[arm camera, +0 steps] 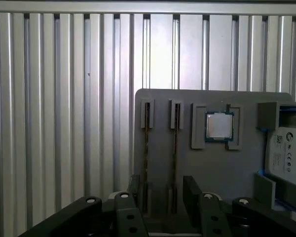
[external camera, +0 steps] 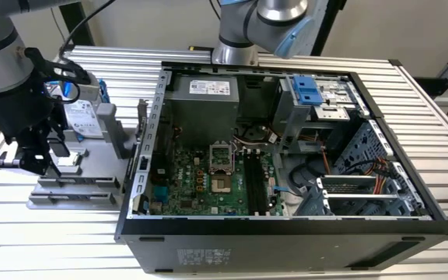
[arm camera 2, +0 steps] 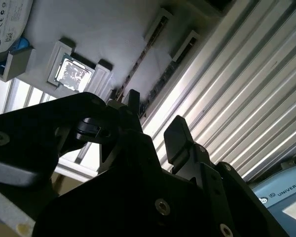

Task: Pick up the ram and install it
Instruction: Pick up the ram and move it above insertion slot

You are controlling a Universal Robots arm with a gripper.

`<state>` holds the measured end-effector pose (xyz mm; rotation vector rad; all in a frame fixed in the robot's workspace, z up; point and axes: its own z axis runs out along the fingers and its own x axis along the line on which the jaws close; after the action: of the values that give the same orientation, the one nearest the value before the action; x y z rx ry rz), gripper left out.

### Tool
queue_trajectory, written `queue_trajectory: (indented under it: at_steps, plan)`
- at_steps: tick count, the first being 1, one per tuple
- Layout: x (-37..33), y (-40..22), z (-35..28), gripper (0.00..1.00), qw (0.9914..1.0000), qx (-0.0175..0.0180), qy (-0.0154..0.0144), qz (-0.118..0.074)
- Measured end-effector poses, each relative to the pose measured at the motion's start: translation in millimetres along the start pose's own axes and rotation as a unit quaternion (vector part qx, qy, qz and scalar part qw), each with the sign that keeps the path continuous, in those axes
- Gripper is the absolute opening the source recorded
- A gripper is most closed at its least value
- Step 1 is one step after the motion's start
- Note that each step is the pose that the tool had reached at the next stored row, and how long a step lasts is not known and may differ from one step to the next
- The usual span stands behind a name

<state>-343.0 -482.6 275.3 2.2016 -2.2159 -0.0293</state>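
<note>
Two thin dark ram sticks stand on edge in parallel slots of a grey fixture (arm camera: 212, 168): one ram (arm camera: 147, 143) beside the other (arm camera: 175, 143). In the second wrist view one ram (arm camera 2: 140, 57) shows as a thin line running away from the fingertips. My gripper (arm camera: 164, 190) (arm camera 2: 155, 118) hangs open just above the near end of these slots, holding nothing, and its black fingers (arm camera: 135, 187) stand on either side of the two sticks. In the exterior view the gripper (external camera: 41, 160) is over the fixture (external camera: 76, 186), on that view's left.
The fixture also holds a square silver CPU (arm camera: 219, 126) (arm camera 2: 71, 74) and a silver hard drive (arm camera: 286, 153) (external camera: 84, 119). An open PC case (external camera: 286, 230) lies to the exterior view's right, its motherboard's black memory slots (external camera: 255, 181) exposed. A second arm's base (external camera: 235, 52) stands behind.
</note>
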Motion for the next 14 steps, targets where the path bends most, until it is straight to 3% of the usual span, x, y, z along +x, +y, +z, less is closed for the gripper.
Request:
queue_trajectory:
  at_steps: [5,14]
  plan:
    - [0.0,-0.1,4.6,1.0,1.0,0.0,0.0,0.0]
    - [0.0,-0.2,6.0,1.0,1.0,-0.0001,0.0009,0.0]
